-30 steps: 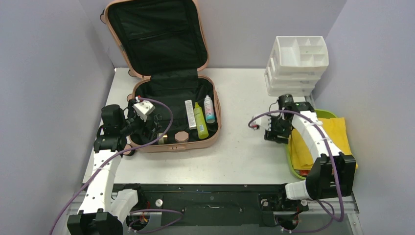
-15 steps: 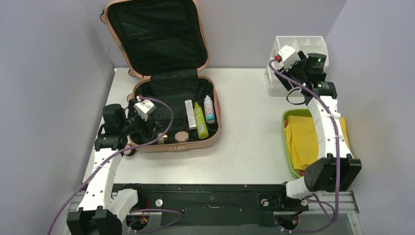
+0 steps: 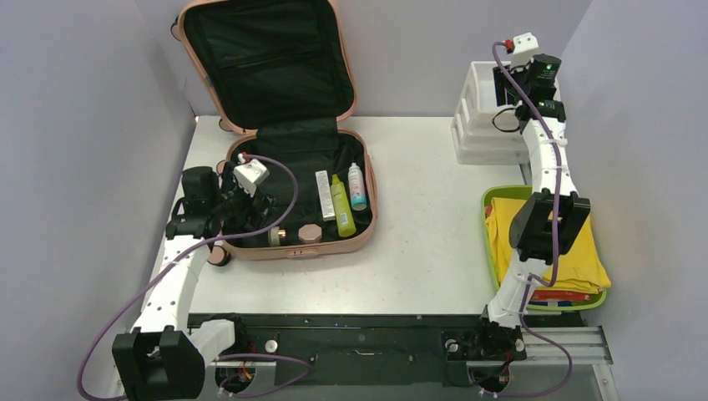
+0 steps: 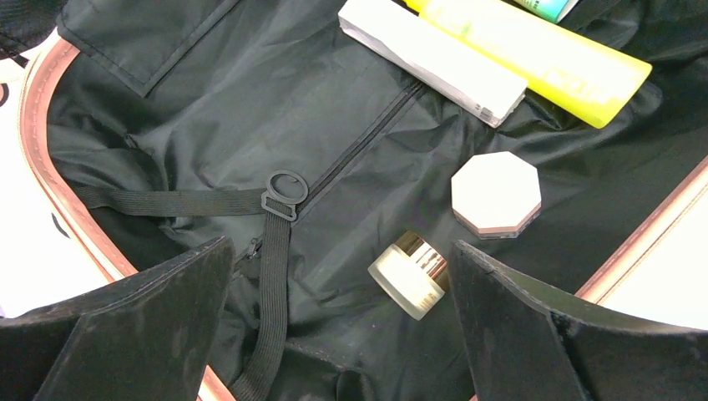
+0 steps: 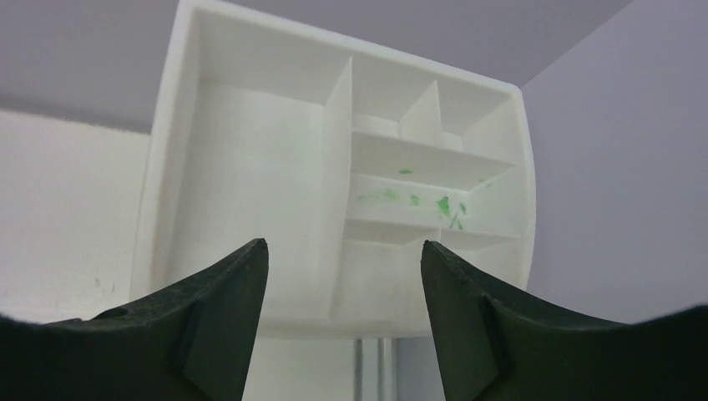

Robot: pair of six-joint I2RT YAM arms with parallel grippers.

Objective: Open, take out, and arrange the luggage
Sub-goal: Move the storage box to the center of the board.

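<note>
The salmon-pink luggage (image 3: 292,249) lies open at the back left, its lid leaning on the wall and its black lining showing. Inside lie a white box (image 3: 324,195), a yellow-green bottle (image 3: 341,205), a white-capped bottle (image 3: 357,185), an octagonal compact (image 3: 310,233) and a small jar (image 4: 409,274). My left gripper (image 4: 340,246) hangs open low over the lining. The jar lies between its fingers, nearer the right one, untouched. My right gripper (image 5: 344,243) is open and empty, raised above the white organizer (image 5: 167,167).
A lime-green tray (image 3: 486,225) with a folded yellow cloth (image 3: 518,234) sits at the right. The organizer (image 3: 476,138) stands in the back right corner against the walls. A black strap with a ring (image 4: 282,188) crosses the suitcase lining.
My right arm has swung from the table beside the tray up and back to above the organizer. My left gripper has edged right, further into the suitcase.
</note>
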